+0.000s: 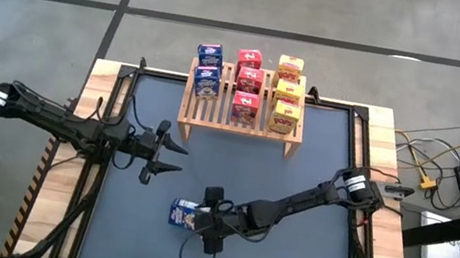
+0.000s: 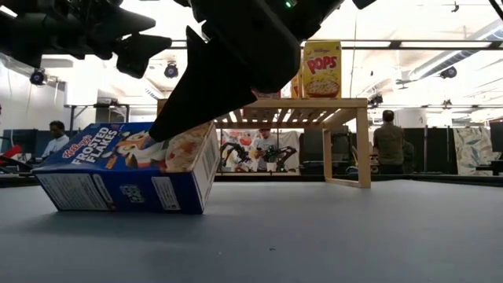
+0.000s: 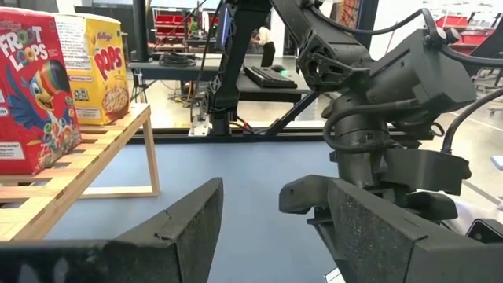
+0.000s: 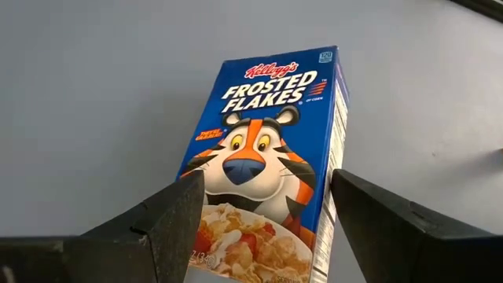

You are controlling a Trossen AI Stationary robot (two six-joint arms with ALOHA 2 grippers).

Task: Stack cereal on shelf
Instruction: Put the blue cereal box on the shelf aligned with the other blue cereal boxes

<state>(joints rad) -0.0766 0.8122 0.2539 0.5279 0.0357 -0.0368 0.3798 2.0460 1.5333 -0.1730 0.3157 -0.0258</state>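
Note:
A blue Frosted Flakes cereal box [image 1: 182,216] lies flat on the dark table mat, front face up [image 4: 263,149]. My right gripper [image 1: 202,220] reaches it from the table's right, slanting down. Its open fingers stand on either side of the box's nearer end [image 4: 267,236]. The wooden slatted shelf [image 1: 218,116] stands at the far middle on its legs. On it stand two blue boxes [image 1: 208,68], three red ones [image 1: 248,82] and three yellow ones [image 1: 288,92]. My left gripper [image 1: 176,156] hovers open at mid-left, level, holding nothing. My right gripper comes along the box's length. In the low view the tip of its near finger [image 2: 169,126] shows over the middle of the box's front face. I cannot tell whether either finger touches it. The box rests on the mat.
The shelf's near leg [image 2: 363,149] stands beyond the box, with bare mat [image 1: 320,154] between them. Black frame rails [image 1: 363,138] run along the mat's sides. Cables and gear [image 1: 449,177] lie off the table's right. People stand in the room beyond [image 2: 387,141].

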